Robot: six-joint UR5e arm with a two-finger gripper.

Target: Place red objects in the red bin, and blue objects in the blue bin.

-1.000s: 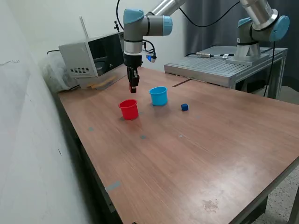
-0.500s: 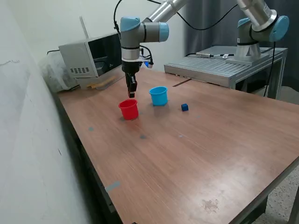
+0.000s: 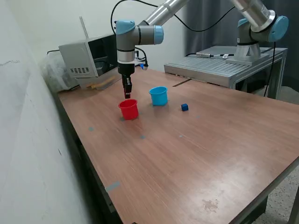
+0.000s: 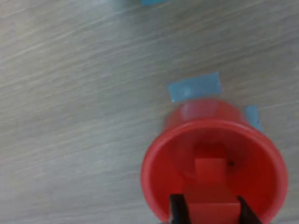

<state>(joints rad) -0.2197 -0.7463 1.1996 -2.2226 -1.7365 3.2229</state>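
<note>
In the exterior view the red bin (image 3: 129, 110) stands on the wooden table, with the blue bin (image 3: 159, 96) just to its right. One blue cube (image 3: 184, 107) lies on the table further to the exterior view's right. My gripper (image 3: 126, 94) hangs straight above the red bin, shut on a small red cube. The wrist view looks down into the red bin (image 4: 161, 163). There the held red cube (image 4: 210, 196) sits between my gripper (image 4: 210, 212) fingers, over the bin's mouth. A second red cube (image 4: 210, 169) rests on the bin's floor.
A grey microwave-like box (image 3: 91, 56) stands at the back on the exterior view's left. A metal platform (image 3: 219, 67) with a second arm's base (image 3: 254, 32) is at the back right. Blue tape patches (image 4: 195, 86) mark the table by the red bin.
The arm has shifted slightly toward the exterior view's left, carrying the gripper and its red cube a little lower over the red bin.
</note>
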